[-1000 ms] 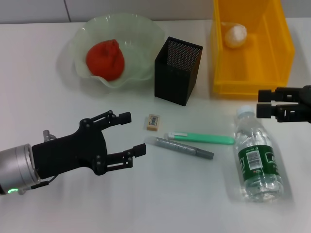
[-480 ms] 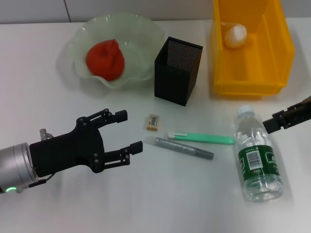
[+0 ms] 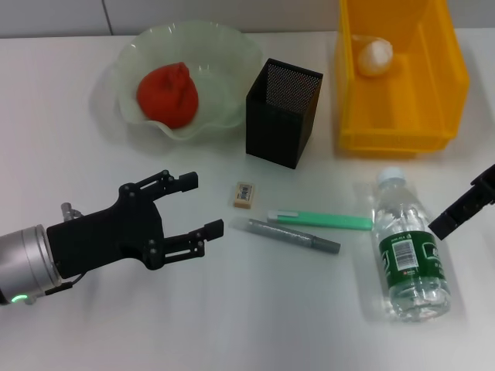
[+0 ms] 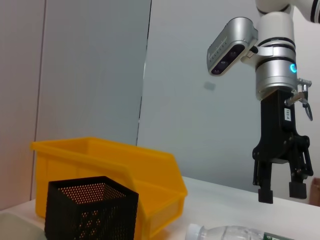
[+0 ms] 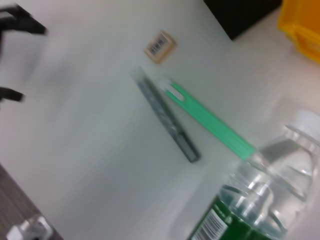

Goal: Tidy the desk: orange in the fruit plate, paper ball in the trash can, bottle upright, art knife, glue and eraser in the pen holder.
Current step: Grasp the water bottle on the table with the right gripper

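The orange (image 3: 167, 94) lies in the pale green fruit plate (image 3: 232, 48). A paper ball (image 3: 373, 56) sits inside the yellow trash can (image 3: 402, 124). Between them stands the black mesh pen holder (image 3: 282, 112). In front of it lie the eraser (image 3: 244, 194), the green art knife (image 3: 321, 220) and the grey glue (image 3: 286, 235). The bottle (image 3: 406, 251) lies on its side, cap towards the bin. My left gripper (image 3: 203, 205) is open, just left of the eraser. My right gripper (image 4: 281, 192) hangs open above the bottle's right side; one of its fingers (image 3: 458, 210) shows at the head view's edge.
The right wrist view looks down on the eraser (image 5: 160, 46), glue (image 5: 167, 120), art knife (image 5: 210, 122) and bottle (image 5: 250, 205). The white table (image 3: 255, 317) extends in front of the objects. The trash can (image 4: 115, 165) stands behind the pen holder (image 4: 90, 210) in the left wrist view.
My right gripper has swung away from the bottle's cap, moving right and nearer, and now shows only at the frame edge. My left gripper has drifted slightly left. The bottle still lies flat.
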You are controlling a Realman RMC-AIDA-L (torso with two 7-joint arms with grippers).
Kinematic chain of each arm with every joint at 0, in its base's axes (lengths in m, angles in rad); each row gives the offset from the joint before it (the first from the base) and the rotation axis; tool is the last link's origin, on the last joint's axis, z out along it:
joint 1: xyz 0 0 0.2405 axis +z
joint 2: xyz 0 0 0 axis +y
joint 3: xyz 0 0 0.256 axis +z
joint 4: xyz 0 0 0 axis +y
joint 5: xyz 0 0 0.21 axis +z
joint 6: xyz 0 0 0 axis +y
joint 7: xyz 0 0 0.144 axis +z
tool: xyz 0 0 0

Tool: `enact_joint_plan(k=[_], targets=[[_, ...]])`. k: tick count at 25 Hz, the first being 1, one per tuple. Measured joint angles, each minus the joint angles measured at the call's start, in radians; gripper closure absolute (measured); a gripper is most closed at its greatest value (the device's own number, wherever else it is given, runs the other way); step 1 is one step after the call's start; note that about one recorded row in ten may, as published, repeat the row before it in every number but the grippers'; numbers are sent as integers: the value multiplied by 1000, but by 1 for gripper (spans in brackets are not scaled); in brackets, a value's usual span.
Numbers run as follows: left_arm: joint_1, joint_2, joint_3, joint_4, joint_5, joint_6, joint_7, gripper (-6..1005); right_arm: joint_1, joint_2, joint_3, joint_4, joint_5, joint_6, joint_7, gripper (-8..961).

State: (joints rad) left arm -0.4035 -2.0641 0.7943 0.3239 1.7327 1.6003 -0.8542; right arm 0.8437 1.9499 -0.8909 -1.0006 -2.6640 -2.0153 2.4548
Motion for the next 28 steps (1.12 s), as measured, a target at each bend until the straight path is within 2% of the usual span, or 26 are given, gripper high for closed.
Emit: enact_joint_plan(k=[3,7,15,19,28], targets=[[0,0,0,0,0,-7,1,167,22,9,-41,5,-26,5,34,144],[0,-1,0,0,-1,-18,1,167,39,38,-99,6,-59,24,78,144],[0,-1,0,0,-1,-28,7,167,66,123,-124,-7,-205,49,133,144],[-2,-2,1,0,-1,-29,10,167,72,131,-174,-1,-212,76,175,144],[0,0,2,0,-1,-29,12,167,74,135,-183,14,-171,107,200,143]])
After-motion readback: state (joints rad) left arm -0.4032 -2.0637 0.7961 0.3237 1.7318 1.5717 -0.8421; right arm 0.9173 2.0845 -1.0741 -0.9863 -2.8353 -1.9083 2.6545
